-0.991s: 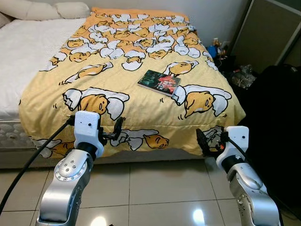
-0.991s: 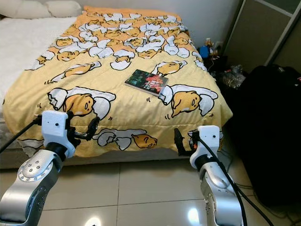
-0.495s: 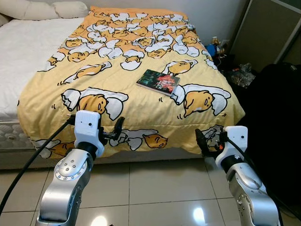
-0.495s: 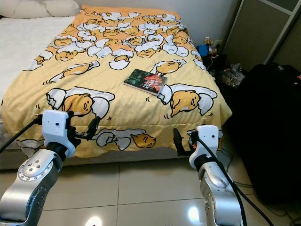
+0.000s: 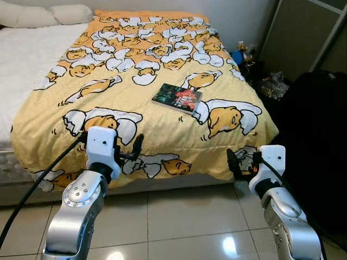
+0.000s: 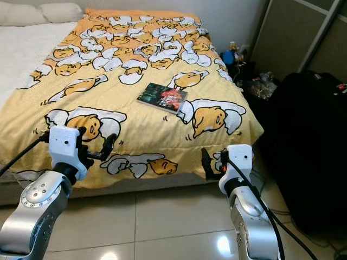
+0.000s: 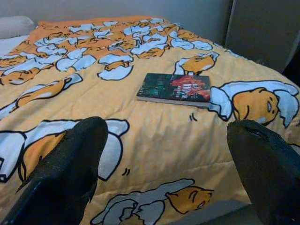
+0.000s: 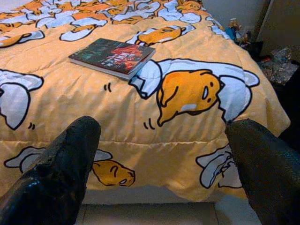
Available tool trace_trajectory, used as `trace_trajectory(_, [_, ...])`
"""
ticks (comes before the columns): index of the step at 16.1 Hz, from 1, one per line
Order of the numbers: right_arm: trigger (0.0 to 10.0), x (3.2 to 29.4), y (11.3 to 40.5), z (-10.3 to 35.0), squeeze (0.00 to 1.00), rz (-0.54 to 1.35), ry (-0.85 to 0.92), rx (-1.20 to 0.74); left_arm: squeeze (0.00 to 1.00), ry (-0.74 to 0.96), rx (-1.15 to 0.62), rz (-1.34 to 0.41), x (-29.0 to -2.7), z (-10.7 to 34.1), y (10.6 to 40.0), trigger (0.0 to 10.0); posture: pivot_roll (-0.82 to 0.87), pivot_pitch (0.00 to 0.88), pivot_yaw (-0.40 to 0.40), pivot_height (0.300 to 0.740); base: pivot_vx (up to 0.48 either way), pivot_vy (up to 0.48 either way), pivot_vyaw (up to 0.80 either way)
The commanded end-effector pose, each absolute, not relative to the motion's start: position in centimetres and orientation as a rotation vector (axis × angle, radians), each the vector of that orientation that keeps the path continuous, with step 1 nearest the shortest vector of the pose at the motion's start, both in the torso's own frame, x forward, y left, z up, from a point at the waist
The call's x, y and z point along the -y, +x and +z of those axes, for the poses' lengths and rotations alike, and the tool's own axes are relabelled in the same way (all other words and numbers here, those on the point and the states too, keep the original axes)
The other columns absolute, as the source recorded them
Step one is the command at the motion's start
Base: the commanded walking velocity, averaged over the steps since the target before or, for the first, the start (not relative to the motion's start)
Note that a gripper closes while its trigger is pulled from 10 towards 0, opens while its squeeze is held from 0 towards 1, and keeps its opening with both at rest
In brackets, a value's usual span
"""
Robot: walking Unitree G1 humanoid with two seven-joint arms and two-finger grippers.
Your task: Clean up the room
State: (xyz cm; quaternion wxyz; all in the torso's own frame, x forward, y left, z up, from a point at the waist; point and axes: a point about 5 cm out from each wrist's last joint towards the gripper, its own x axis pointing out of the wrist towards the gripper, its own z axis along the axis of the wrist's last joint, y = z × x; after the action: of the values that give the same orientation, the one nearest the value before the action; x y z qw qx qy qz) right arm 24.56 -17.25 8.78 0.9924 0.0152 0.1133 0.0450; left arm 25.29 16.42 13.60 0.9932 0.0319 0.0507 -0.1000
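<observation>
Bed (image 5: pixel 32 70) under yellow duvet (image 5: pixel 108 97) printed with cartoon eggs. Paperback book (image 5: pixel 177 97) flat on duvet, right of centre, well back from foot edge. Left claw (image 5: pixel 132 152) raised before foot of bed, fingers spread wide, holding nothing. Right claw (image 5: pixel 234 163) near bed's right foot corner, likewise wide, holding nothing. Pillows (image 5: pixel 49 14) at head. Black suitcase (image 6: pixel 309 157) beside bed on right, on tiled floor (image 5: pixel 179 216).

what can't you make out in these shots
- Book title: cover print too small in the eye views, blurred in the left wrist view.
- Clutter beside the bed: too small and dim to identify.
- Pillows: one cut off by the left edge of the left eye view.
- Black bulk on the right: too dark to identify.
</observation>
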Motion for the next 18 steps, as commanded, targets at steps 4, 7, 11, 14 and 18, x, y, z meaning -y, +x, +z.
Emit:
trace_trajectory(4, [10.0, 17.37, 24.6, 8.46, 0.0, 0.072, 0.013, -0.25, 0.69, 0.069, -0.107, -0.211, -16.48, 13.46, 25.5, 10.0, -0.07, 0.0, 0.026, 0.74, 0.372, 0.0, 0.0])
trace_trajectory(7, [10.0, 17.51, 24.54, 8.48, 0.0, 0.067, 0.009, -0.248, 0.7, 0.068, -0.11, -0.219, -16.37, 13.36, 25.51, 10.0, -0.08, 0.0, 0.028, 0.74, 0.376, 0.0, 0.0])
trace_trajectory(11, [10.0, 17.58, 24.45, 8.44, 0.0, 0.065, 0.035, -0.262, 0.69, 0.064, -0.109, -0.223, -16.25, 13.26, 25.48, 10.0, -0.08, 0.0, 0.027, 0.74, 0.385, 0.0, -0.4])
trace_trajectory(14, [10.0, 18.0, 24.5, 8.49, 0.0, 0.044, 0.011, -0.261, 0.7, 0.061, -0.108, -0.225, -16.25, 13.24, 25.54, 10.0, -0.09, 0.0, 0.029, 0.74, 0.396, 0.0, -0.53])
trace_trajectory(18, [10.0, 17.92, 24.47, 8.57, 0.0, 0.052, 0.01, -0.256, 0.69, 0.061, -0.106, -0.225, -16.18, 13.21, 25.65, 10.0, -0.09, 0.0, 0.029, 0.74, 0.406, 0.0, 0.0])
